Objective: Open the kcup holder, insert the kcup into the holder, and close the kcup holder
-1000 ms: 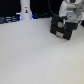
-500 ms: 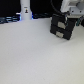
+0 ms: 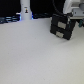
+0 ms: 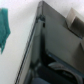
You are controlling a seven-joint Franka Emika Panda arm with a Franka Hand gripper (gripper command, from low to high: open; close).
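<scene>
Two stacked drawer fronts mark the black boxy kcup holder [image 3: 62, 26], standing tilted on the white table [image 3: 30, 55] toward the exterior view's right, under the white arm [image 3: 72, 9]. Whether the jaws are open cannot be told. A white robot base column stands well apart.

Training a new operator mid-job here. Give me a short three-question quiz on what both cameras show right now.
1. True or false: the kcup holder sits toward the exterior view's left.
2. Which tall white object stands at the back of the table? A) robot base column B) mug C) bowl
3. Fill in: in the wrist view, the green gripper finger is above the white surface ____ the black holder.

Key: 1 false, it sits toward the right; 2 A; 3 beside, apart from it. The hand's state cannot be told from either view.
</scene>
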